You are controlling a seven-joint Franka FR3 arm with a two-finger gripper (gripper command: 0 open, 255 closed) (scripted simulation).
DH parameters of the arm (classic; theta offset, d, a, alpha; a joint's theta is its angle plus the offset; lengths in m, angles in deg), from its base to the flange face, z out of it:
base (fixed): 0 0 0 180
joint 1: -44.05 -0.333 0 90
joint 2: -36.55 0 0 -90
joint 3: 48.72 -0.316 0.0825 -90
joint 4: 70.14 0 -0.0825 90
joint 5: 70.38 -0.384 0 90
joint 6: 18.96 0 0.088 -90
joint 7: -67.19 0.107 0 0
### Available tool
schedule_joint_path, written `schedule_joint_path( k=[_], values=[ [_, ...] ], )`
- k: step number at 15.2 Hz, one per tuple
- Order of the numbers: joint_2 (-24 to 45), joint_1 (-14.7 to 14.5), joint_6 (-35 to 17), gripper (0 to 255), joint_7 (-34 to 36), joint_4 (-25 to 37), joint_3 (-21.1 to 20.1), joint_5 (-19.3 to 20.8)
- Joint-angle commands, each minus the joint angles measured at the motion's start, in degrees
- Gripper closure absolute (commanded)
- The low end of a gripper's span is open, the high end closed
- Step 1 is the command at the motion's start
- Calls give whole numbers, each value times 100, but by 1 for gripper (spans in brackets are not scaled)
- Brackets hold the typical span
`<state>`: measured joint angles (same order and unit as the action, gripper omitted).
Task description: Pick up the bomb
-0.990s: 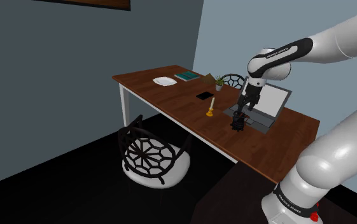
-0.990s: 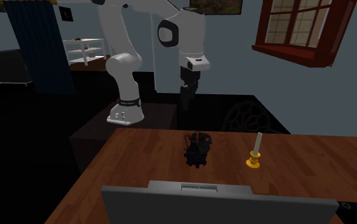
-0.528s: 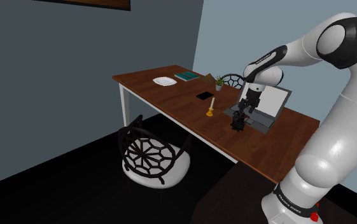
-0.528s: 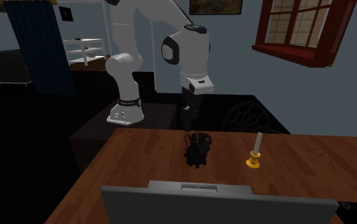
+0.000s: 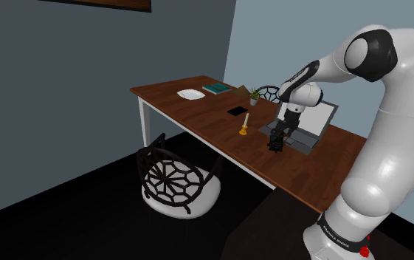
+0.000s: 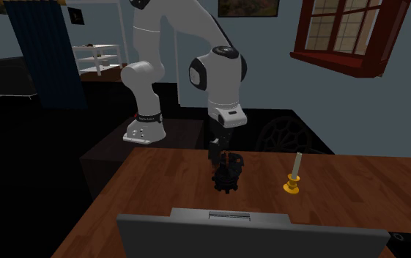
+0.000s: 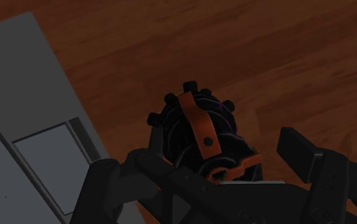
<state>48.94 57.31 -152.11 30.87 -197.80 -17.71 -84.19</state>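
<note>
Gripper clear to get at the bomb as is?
Probably yes: the gripper sits just above the bomb, fingers open either side of it, nothing between. The laptop lies beside, apart from the bomb.

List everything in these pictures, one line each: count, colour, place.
table: one, brown top, white legs, against the wall.
bomb: one, black with an orange strap, on the table beside the laptop.
laptop: one, grey, open on the table.
candle: one, pale, gold holder, near the bomb.
plate: one, white, table's far end.
book: one, teal, beside the plate.
chairs: two, black wirework, one before the table, one behind it.
arm: one, white.
gripper: one, black, fingers apart either side of the bomb.
</note>
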Motion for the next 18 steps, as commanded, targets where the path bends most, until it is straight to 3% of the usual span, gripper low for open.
schedule_joint_path(
  k=[1, 3, 4, 13, 18],
  values=[
    [185, 44, -159, 0, -120, -9, -54, -158],
    [185, 46, -159, 0, -119, -10, -56, -157],
    [190, 44, -161, 255, -115, -7, -59, -161],
    [185, 46, -159, 255, -119, -9, -56, -158],
    [-131, -28, 156, 255, 84, 52, 45, 117]
  ],
)
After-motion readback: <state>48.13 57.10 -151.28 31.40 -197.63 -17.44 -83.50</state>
